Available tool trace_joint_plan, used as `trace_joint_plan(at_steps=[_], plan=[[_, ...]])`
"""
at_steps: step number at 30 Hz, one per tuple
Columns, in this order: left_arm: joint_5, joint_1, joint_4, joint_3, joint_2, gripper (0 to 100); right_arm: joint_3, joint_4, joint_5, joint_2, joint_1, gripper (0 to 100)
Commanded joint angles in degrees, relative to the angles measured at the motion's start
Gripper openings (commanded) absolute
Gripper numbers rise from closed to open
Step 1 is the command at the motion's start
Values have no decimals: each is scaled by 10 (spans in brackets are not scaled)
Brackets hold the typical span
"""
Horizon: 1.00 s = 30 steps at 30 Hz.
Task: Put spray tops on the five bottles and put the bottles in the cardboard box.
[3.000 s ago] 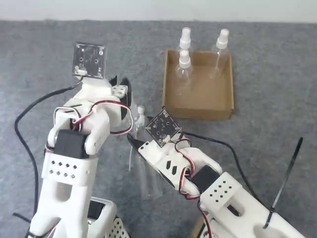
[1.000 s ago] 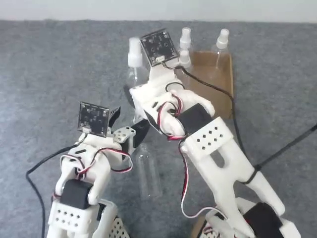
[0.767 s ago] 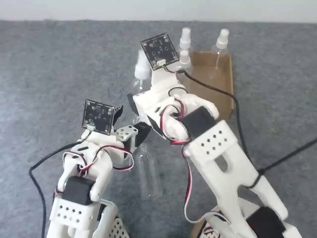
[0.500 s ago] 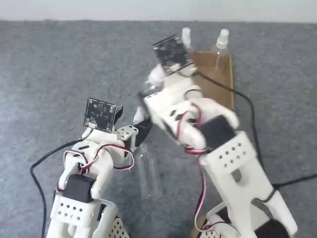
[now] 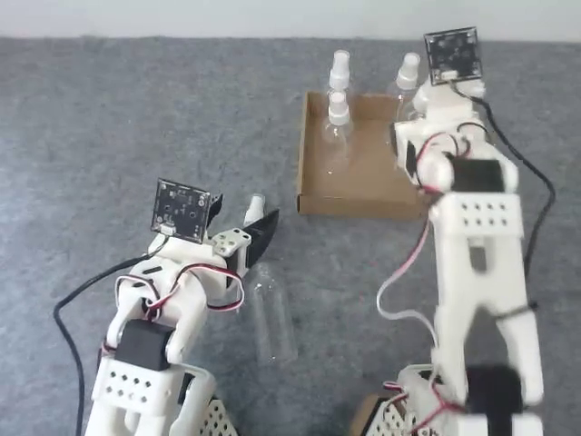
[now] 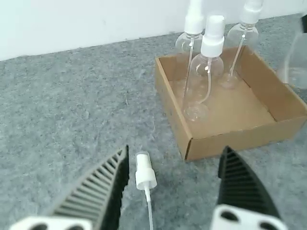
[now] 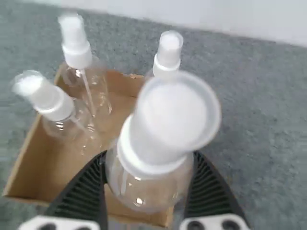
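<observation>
Swung across within the last second: right arm, from the left of the cardboard box to over its right side, load carried along; left arm drawn back toward its base over the last three seconds. Right jaws: clenched on the fourth bottle, one on either side of the clear body just under the spray top, upright and held above the box interior. In the box: three capped bottles, all standing, two at the far wall and one nearer the left wall. Left jaws: released, spread wide, with the loose spray top lying on the bench between and just beyond the tips. Uncapped bottle: lying on its side on the bench beside the left arm, well apart from the box. Handling, as judged: bottles of thin clear plastic, empty, so light, smooth and likely to give under a hard squeeze; top-heavy once capped, so prone to toppling on release or knocking its neighbours. Best hold: high on the body, below the collar, as now. Spray top: small and light, with a thin, bendable dip tube; best taken by the head, never the tube.
</observation>
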Motion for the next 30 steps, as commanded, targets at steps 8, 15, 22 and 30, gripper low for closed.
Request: trace_joint_plan(at_steps=[8,15,22,30], plan=[[-3,0,-17,-2,4,276,-43,-201,-30,170,7,6],[-4,0,-17,-2,4,276,-47,-275,-31,250,7,6],[-4,0,-17,-2,4,276,-44,-309,-28,284,7,6],[-4,0,-17,-1,4,276,-43,-305,-30,287,6,10]])
